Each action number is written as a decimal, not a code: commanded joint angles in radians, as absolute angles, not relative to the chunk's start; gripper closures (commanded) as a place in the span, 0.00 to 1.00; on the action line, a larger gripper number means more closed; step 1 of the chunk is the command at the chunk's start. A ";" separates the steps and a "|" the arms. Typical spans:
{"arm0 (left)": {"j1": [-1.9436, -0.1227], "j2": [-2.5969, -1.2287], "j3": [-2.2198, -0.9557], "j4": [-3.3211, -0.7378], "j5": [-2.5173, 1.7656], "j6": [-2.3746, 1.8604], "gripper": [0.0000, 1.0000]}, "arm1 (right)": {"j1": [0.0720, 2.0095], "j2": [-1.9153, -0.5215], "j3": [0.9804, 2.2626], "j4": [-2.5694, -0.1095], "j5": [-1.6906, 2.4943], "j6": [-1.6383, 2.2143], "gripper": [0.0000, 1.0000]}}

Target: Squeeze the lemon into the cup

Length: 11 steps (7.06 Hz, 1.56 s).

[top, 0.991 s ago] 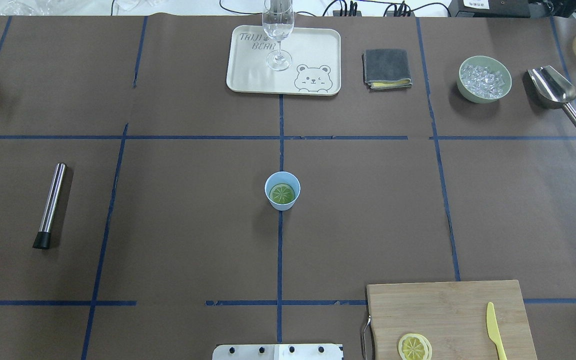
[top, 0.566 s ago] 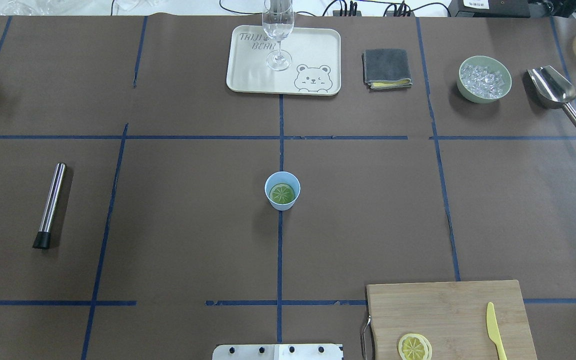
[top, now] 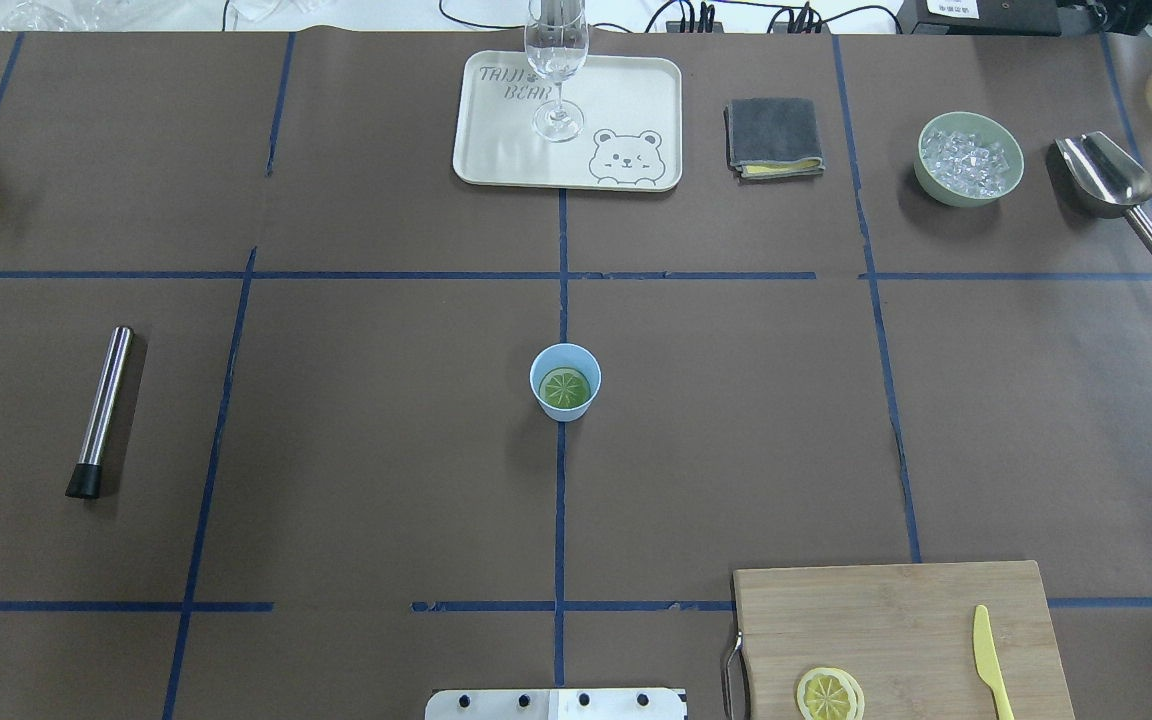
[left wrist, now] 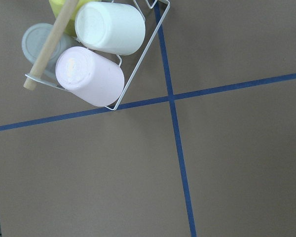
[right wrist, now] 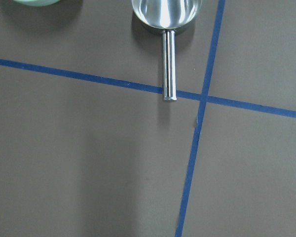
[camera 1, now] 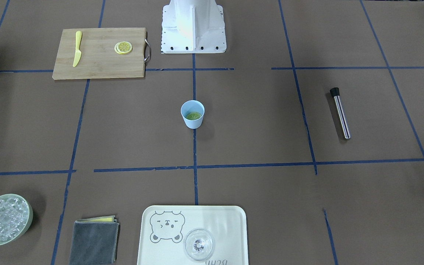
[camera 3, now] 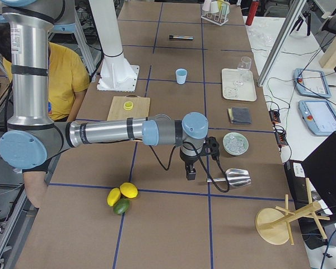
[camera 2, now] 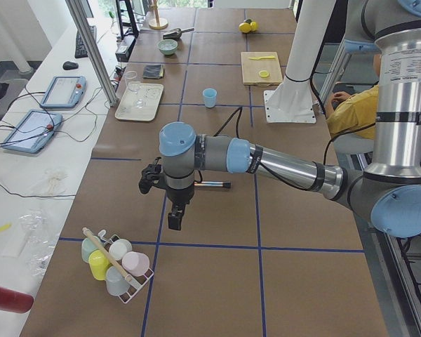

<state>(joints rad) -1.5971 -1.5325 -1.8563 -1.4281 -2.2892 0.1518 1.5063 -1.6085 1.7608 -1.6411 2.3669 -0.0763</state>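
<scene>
The light-blue cup (top: 565, 381) stands upright at the table's middle, also in the front view (camera 1: 192, 114). A green round slice lies inside it. The lemon (top: 829, 694), a yellow slice with a spoked cut face, lies flat on the wooden cutting board (top: 896, 620), also in the front view (camera 1: 123, 47). My left gripper (camera 2: 175, 219) shows only in the exterior left view, hanging over the table far from the cup; I cannot tell whether it is open. My right gripper (camera 3: 190, 174) shows only in the exterior right view, near the scoop; I cannot tell its state.
A yellow knife (top: 988, 662) lies on the board. At the far edge stand a tray (top: 496, 150) with a clear glass (top: 557, 60), a folded cloth (top: 773, 137), an ice bowl (top: 969, 158) and a steel scoop (top: 1114, 188). A steel rod (top: 102, 410) lies left. A cup rack (left wrist: 96, 49) sits under the left wrist.
</scene>
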 commanded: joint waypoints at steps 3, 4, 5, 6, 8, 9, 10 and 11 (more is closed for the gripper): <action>-1.594 -1.542 -1.729 -1.572 -2.344 0.147 0.00 | 1.488 -1.559 1.694 -1.629 2.355 -0.061 0.00; -1.597 -1.543 -1.746 -1.536 -2.345 0.147 0.00 | 1.489 -1.540 1.697 -1.632 2.352 -0.061 0.00; -1.598 -1.501 -1.747 -1.545 -2.347 0.155 0.00 | 1.489 -1.542 1.686 -1.632 2.318 -0.061 0.00; -1.597 -1.509 -1.768 -1.539 -2.347 0.135 0.00 | 1.489 -1.537 1.715 -1.644 2.295 -0.058 0.00; -1.597 -1.512 -1.773 -1.519 -2.345 0.146 0.00 | 1.488 -1.537 1.755 -1.702 2.310 -0.058 0.00; -1.597 -1.506 -1.729 -1.517 -2.345 0.147 0.00 | 1.485 -1.539 1.756 -1.704 2.315 -0.058 0.00; -1.597 -1.491 -1.721 -1.513 -2.336 0.144 0.00 | 1.467 -1.539 1.756 -1.709 2.315 -0.058 0.00; -1.597 -1.465 -1.721 -1.500 -2.336 0.143 0.00 | 1.447 -1.539 1.749 -1.709 2.313 -0.058 0.00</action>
